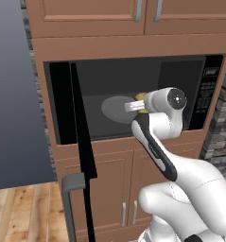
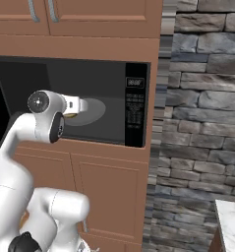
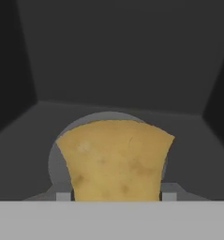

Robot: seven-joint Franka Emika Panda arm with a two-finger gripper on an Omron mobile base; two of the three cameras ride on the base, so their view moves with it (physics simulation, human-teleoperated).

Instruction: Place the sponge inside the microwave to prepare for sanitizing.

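Here the end effector point(image 3: 114, 197), grasping the sponge point(image 3: 114, 159), reaches into the open microwave point(image 1: 206, 94) above the plate point(image 3: 55, 159), centre frame; release remains.

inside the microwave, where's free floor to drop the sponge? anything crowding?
Turntable plate lies bare ahead of the sponge, ringed by bare cavity floor out to the side walls and back wall of the microwave. Only crowding: the gripper shut on the sponge over the plate's near edge.

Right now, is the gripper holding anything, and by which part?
Yes: the gripper holds the sponge by its near end, over the microwave plate.
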